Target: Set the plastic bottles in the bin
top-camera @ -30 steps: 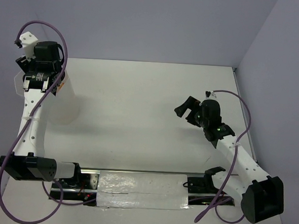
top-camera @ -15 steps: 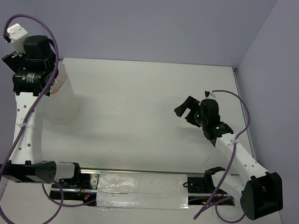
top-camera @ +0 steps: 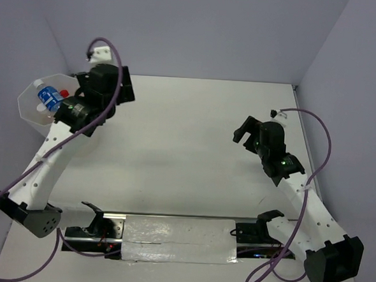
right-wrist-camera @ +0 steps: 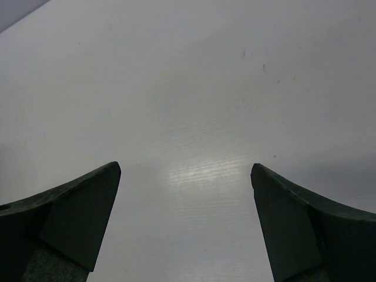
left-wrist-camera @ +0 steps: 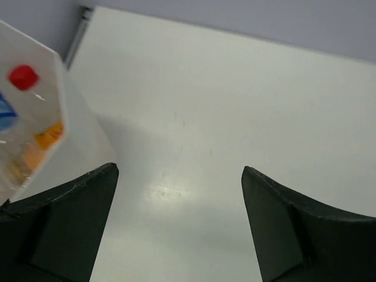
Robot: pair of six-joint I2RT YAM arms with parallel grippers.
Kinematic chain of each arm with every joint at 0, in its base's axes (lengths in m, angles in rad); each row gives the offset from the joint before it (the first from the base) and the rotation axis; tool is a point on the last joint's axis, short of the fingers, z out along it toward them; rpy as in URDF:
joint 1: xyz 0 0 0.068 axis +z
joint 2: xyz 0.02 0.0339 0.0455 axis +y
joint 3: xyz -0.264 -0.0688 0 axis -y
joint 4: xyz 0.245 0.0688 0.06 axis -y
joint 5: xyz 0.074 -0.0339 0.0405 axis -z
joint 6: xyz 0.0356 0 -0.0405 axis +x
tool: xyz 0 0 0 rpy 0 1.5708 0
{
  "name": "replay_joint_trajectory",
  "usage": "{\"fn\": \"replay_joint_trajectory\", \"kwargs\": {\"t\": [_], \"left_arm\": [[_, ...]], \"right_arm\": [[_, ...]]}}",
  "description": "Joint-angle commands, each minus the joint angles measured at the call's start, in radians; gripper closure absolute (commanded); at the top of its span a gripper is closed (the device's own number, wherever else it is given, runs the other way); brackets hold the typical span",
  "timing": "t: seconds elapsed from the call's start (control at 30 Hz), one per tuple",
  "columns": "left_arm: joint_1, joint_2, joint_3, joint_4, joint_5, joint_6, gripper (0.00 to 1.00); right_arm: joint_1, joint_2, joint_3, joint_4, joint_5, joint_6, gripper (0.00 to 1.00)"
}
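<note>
The bin (top-camera: 28,109) stands at the table's far left, a translucent white tub. Inside it I see plastic bottles: a blue-labelled one (top-camera: 48,96) and a red cap (top-camera: 64,94). In the left wrist view the bin's wall (left-wrist-camera: 79,126) fills the left edge, with the red cap (left-wrist-camera: 24,77), a bit of blue label (left-wrist-camera: 4,111) and an orange bottle (left-wrist-camera: 50,134) inside. My left gripper (top-camera: 124,88) (left-wrist-camera: 179,170) is open and empty, just right of the bin over bare table. My right gripper (top-camera: 247,130) (right-wrist-camera: 185,167) hangs open and empty above the right half of the table.
Purple cables loop from both arms. A strip of silver tape (top-camera: 179,239) runs along the near edge between the arm bases. Grey walls close off the back and sides.
The left arm has swung right, off the bin, with its jaws opened wide. The bin's inside now shows. The right arm has shifted a little to the right.
</note>
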Motion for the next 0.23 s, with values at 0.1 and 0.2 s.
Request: {"fn": "replay_joint_trajectory", "kwargs": {"t": [0.1, 0.2], "left_arm": [[-0.090, 0.013, -0.112, 0.102, 0.082, -0.018, 0.01], [-0.098, 0.021, -0.127, 0.123, 0.130, -0.013, 0.01]], "right_arm": [[0.006, -0.018, 0.082, -0.156, 0.166, -0.059, 0.00], [0.006, -0.013, 0.078, -0.171, 0.168, -0.062, 0.00]]}}
